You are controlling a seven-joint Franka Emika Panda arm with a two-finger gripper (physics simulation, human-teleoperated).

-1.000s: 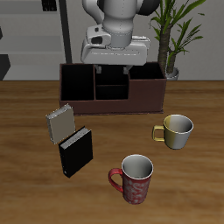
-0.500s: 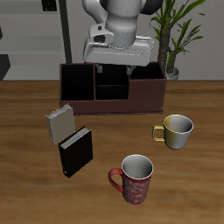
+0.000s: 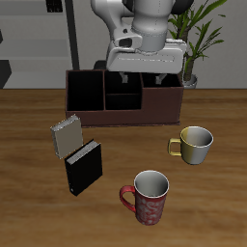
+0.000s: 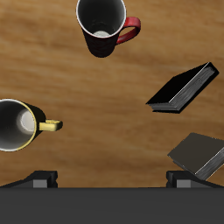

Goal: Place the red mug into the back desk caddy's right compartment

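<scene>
White glossy rounded arm (image 3: 145, 12); light grey boxy hand (image 3: 144, 69), dark underside.

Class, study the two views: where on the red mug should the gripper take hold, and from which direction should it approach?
Probably the rim wall of the red mug, coming straight down from above. It stands upright with its mouth open and nothing close beside it, so one finger can go inside and one outside. Grip the wall away from the handle, which juts out sideways.

yellowish mug (image 3: 192, 144) upright | black book (image 3: 84, 167) | grey book (image 3: 66, 136) | plant (image 3: 196, 34)
</scene>
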